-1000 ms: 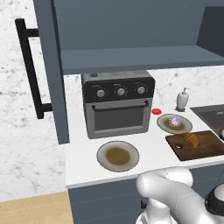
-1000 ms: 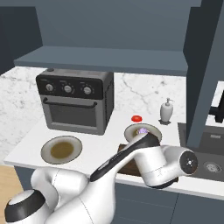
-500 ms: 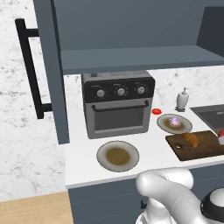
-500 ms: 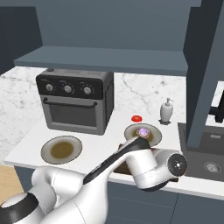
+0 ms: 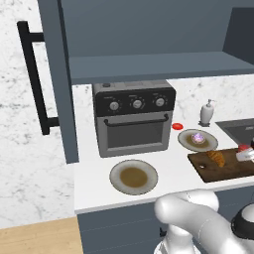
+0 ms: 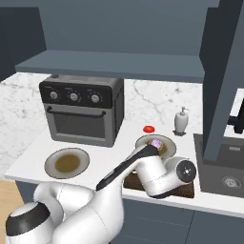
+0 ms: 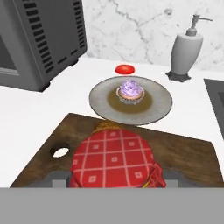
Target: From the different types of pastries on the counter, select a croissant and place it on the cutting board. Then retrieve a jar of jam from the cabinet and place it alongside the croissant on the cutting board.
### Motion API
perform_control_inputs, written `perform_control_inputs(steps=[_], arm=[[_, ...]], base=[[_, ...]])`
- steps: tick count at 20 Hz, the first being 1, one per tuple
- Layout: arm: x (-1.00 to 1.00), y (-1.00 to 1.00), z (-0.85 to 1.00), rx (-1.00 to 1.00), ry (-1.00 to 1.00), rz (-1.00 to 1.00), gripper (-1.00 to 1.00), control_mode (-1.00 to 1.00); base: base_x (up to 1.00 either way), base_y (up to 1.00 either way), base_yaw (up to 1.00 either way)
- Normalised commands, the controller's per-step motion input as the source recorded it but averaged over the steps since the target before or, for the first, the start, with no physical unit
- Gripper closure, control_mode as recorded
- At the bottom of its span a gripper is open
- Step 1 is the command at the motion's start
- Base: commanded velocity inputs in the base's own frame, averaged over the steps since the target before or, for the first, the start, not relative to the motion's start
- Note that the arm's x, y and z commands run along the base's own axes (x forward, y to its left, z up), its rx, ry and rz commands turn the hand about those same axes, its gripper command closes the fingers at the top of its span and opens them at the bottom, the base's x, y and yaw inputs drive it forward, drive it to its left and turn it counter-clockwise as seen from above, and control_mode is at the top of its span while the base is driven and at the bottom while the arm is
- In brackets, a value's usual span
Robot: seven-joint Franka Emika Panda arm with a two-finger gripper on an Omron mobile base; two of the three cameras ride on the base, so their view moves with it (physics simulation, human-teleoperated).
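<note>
Near the front edge of the counter (image 5: 94, 166), toward its right end in the left base view, the cutting board (image 5: 208, 171) is seen with the croissant (image 5: 216, 158) lying on it; the frosted pastry (image 5: 198, 137) is left on its plate (image 5: 186, 143) just behind, beside the toaster oven (image 5: 134, 116). An empty plate (image 5: 133, 177) is set near the counter's front edge.

From the right base view, the arm (image 6: 152, 167) is bent low over the board, so most of the board is hidden.

Through the hand view, the jar of jam (image 7: 114, 159), capped in red checked cloth, is held by the claw (image 7: 113, 178) close over the board; the fingertips are largely covered by it. Contact with the board cannot be told. It is judged that the jar is kept low beside the croissant for release. A soap dispenser (image 7: 187, 48) and a flat red disc (image 7: 125, 69) are set toward the counter's back edge.
</note>
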Motion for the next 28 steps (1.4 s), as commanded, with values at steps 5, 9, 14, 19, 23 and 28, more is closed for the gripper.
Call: perform_control_inputs(steps=[5,9,14,19,23,28], arm=[[0.22,0.00,-0.39,0.03,0.06,0.03,1.00,-1.00],[0.00,-0.25,-0.79,0.12,0.01,0.11,1.00,-1.00],[0.02,-0.15,-0.64,0.07,0.01,0.12,1.00,-1.00],[0.13,-0.01,-0.27,0.03,0.02,0.01,1.00,-1.00],[0.35,-0.04,-0.23,0.00,0.01,0.00,1.00,-1.00],[-0.08,0.01,-0.26,-0.03,-0.01,0.00,-1.00,-1.00]], base=[[0.00,0.00,0.00],[0.00,0.00,0.00],[0.00,0.00,0.00],[0.00,0.00,0.00],[0.00,0.00,0.00],[0.00,0.00,0.00]])
